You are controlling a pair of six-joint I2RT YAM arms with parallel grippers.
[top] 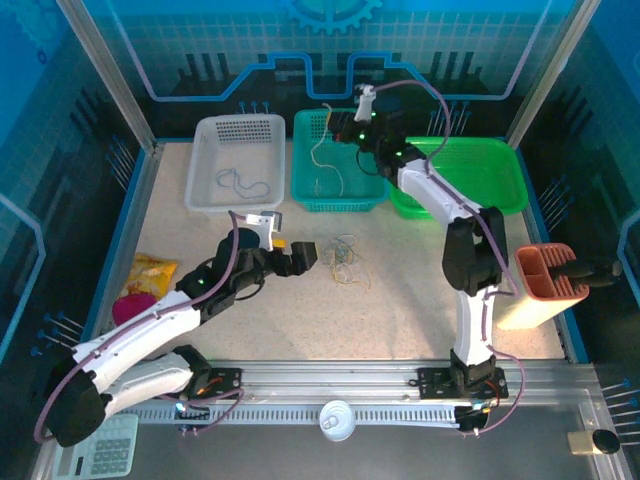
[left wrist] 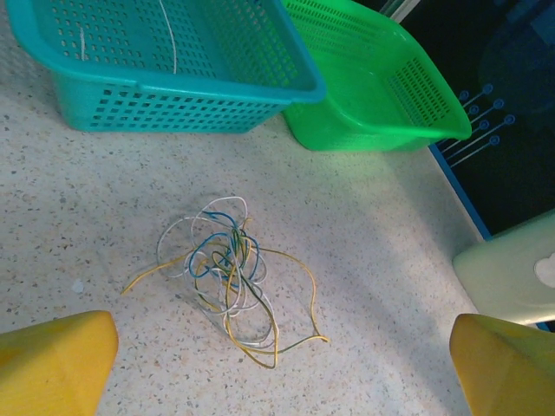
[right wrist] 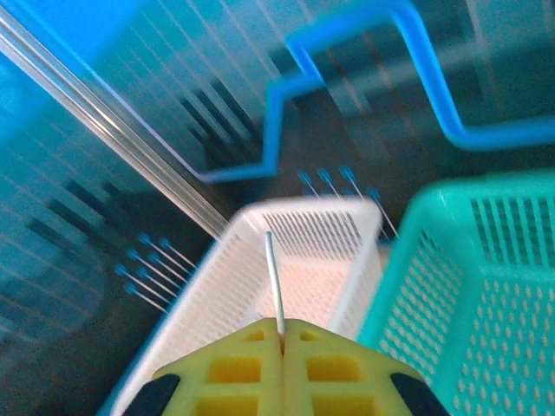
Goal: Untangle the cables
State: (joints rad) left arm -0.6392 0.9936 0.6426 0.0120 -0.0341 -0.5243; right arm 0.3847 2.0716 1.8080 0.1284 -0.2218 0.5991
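The cables point(left wrist: 227, 260) lie as a small tangle of blue, white and yellow wires on the speckled table, also visible in the top view point(top: 345, 262). My left gripper point(left wrist: 282, 364) is open just short of the tangle, its yellow fingertips point(left wrist: 52, 364) wide apart with nothing between them; from above it point(top: 300, 255) sits left of the tangle. My right gripper point(right wrist: 283, 334) is shut on a white cable point(right wrist: 273, 277). It point(top: 338, 125) hovers over the teal basket point(top: 370, 200), and the white cable point(top: 318, 150) hangs down into it.
A white basket point(top: 205, 190) at the back left holds a greyish cable point(top: 243, 183). A green basket point(top: 500, 190) stands right of the teal one. A yellow snack bag point(top: 150, 275) lies at the left edge, an orange holder point(top: 548, 275) at the right.
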